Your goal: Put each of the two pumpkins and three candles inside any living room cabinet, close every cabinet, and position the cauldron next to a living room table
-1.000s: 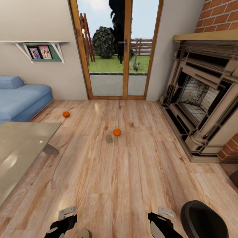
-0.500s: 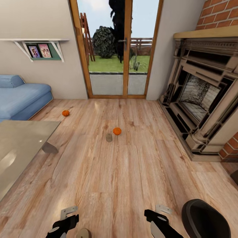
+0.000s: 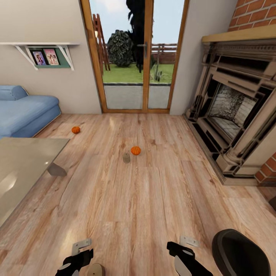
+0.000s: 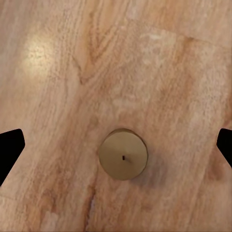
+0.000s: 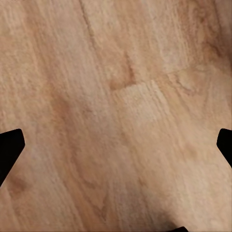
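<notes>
A candle is standing upright on the wood floor, wick pointing up, directly beneath the wide-open left gripper; the right gripper is hanging open too.

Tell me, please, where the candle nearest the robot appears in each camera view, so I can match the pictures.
Head view: the near candle sits at the bottom edge, just beside the left gripper.
Left wrist view: the same candle is seen from above, standing on the floor between the open fingertips.
Right wrist view: not in it.
Shared landmark: the light wood plank floor.
</notes>
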### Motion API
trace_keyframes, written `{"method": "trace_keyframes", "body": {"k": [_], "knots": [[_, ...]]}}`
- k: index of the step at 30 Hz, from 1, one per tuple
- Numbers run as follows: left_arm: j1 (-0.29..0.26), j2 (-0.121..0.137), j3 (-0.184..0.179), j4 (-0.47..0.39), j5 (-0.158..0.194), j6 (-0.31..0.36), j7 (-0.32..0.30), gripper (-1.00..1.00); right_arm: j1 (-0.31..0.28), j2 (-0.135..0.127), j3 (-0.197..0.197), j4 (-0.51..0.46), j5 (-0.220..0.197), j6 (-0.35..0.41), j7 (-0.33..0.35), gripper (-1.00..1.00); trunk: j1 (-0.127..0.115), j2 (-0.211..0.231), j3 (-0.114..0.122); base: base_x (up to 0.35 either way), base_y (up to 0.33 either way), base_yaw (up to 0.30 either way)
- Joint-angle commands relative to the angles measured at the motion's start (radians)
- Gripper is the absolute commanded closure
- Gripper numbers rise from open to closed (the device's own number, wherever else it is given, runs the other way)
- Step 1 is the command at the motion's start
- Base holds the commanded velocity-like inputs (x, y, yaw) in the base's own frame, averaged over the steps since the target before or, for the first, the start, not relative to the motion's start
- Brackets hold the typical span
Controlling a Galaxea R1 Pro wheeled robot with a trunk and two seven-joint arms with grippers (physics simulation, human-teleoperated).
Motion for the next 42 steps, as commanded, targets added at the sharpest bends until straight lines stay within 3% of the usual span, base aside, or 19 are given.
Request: {"method": "trace_keyframes", "body": {"k": [1,5,7,12,15,19,30,34,38,42], "knots": [[-0.001,0.002,-0.008,-0.003,0.008,0.005,0.01,-1.0,0.0,0.0,0.008,-0.003,-0.006,0.006,-0.009,-1.0,0.004,-0.008,-0.004,0.0,0.0,0.0],[-0.001,0.003,-0.007,-0.014,0.008,0.027,0.01,-1.0,-0.007,0.004,0.007,-0.024,-0.007,0.063,-0.011,-1.0,0.019,-0.036,-0.017,0.0,0.0,0.0],[-0.001,0.003,-0.006,-0.039,0.008,0.067,0.01,-1.0,-0.014,0.008,0.006,-0.124,-0.007,0.19,-0.016,-1.0,0.027,-0.05,-0.023,0.0,0.0,0.0],[-0.001,0.005,0.0,-0.169,0.01,0.279,0.011,-1.0,-0.021,0.018,0.002,-0.377,-0.01,0.469,-0.037,-1.0,0.046,-0.085,-0.038,0.0,0.0,0.0],[-0.001,0.005,0.001,-0.201,0.011,0.344,0.012,-1.0,-0.025,0.037,0.002,-0.433,-0.009,0.536,-0.083,-1.0,0.058,-0.106,-0.048,0.0,0.0,0.0],[-0.001,0.005,0.001,-0.206,0.01,0.355,0.013,-1.0,-0.035,0.063,0.006,-0.452,-0.01,0.62,-0.167,-1.0,0.073,-0.134,-0.06,0.0,0.0,0.0],[-0.001,0.004,0.001,-0.205,0.008,0.351,0.014,-1.0,-0.037,0.069,0.007,-0.46,-0.012,0.651,-0.176,-1.0,0.115,-0.211,-0.095,0.0,0.0,0.0],[-0.001,0.005,0.001,-0.205,0.008,0.351,0.014,-1.0,-0.029,0.072,0.009,-0.519,-0.016,0.654,-0.171,-1.0,0.13,-0.239,-0.107,0.0,0.0,0.0],[-0.001,0.016,0.003,-0.205,0.008,0.328,0.011,-1.0,-0.02,0.071,0.035,-0.615,-0.021,0.66,-0.097,-1.0,0.146,-0.267,-0.12,0.0,0.0,0.0],[-0.001,0.025,0.008,-0.204,0.009,0.313,0.006,-1.0,-0.02,0.064,0.076,-0.644,-0.024,0.667,-0.014,-1.0,0.161,-0.295,-0.132,0.0,0.0,0.0]]}}
